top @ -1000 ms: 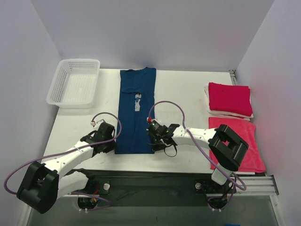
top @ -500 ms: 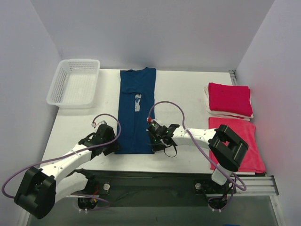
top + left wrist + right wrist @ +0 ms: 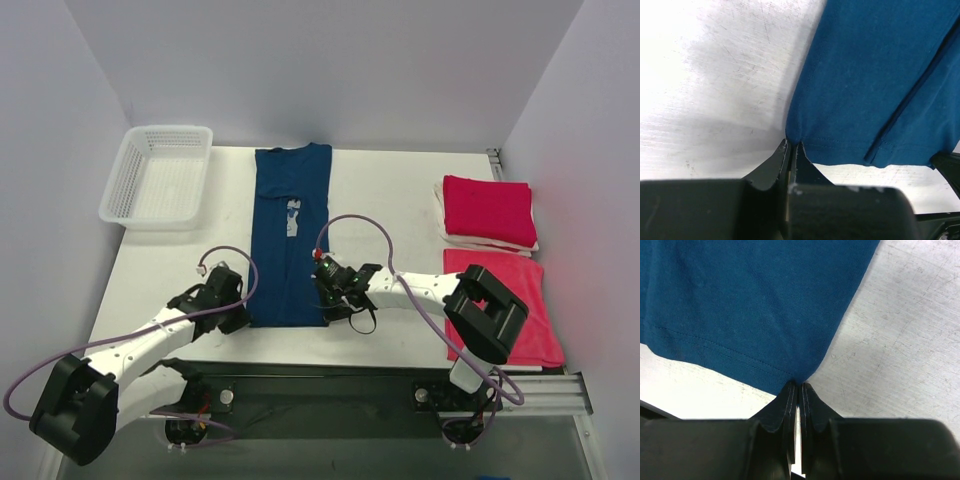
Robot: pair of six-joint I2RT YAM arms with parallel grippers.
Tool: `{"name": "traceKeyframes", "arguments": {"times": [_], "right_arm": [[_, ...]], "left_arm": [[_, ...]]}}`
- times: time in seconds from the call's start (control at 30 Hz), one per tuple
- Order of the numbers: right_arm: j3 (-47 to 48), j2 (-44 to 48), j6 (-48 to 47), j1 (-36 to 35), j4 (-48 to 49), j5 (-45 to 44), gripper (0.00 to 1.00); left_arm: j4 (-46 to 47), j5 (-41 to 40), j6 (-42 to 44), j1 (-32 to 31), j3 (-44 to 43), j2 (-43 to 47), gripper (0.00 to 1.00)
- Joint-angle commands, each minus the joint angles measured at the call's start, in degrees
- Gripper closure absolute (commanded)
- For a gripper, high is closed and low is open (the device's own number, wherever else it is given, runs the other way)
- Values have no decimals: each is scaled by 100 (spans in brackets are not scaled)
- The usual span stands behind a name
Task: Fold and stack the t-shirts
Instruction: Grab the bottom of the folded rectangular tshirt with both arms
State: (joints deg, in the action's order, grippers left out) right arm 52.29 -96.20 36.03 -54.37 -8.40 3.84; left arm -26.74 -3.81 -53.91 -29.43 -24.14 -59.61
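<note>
Right, both arms are down at the near end of the navy t-shirt (image 3: 290,235), one at each corner of the hem. The shirt lies as a long narrow strip down the middle of the table (image 3: 390,200), collar at the far end, hem nearest the arm bases, with the pale print (image 3: 292,215) showing about halfway along.

Over on the left wrist camera, the left gripper (image 3: 791,145) has its jaws pressed together, and the near-left corner of the blue hem (image 3: 880,75) runs straight into the tips: a pinch on the fabric. From above, that left gripper (image 3: 238,316) sits just at the shirt's left edge.

Now the right side, same story. The right gripper (image 3: 798,386) shows its jaws closed tight, with the near-right corner of the shirt (image 3: 755,300) caught between them, stitched hem line plain to see. From above, the right gripper (image 3: 330,308) sits at the shirt's right edge.

Well apart, on the far right, a folded crimson t-shirt (image 3: 488,210) rests on a small stack with pale edges showing beneath. Nearer, another crimson t-shirt (image 3: 520,300) lies spread flat, partly behind the right arm. The white basket (image 3: 160,180) stands at the far left corner.
</note>
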Motion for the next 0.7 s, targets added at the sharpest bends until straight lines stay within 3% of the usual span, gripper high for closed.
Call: {"name": "traceKeyframes", "arguments": {"times": [0.0,0.5,0.67], "right_arm": [[-202,49,-17,23,-504,-366,100],[-826,717,-79,32,-610,-533,100],[-808,752,-122,-74,-610,-498,100]], "left_arm": [[-499,-40,38,-115,199,-156,100],[-982,-401,-225,-476,6,205,100],[-1000,-462,-515,-870,23,257,100]]}}
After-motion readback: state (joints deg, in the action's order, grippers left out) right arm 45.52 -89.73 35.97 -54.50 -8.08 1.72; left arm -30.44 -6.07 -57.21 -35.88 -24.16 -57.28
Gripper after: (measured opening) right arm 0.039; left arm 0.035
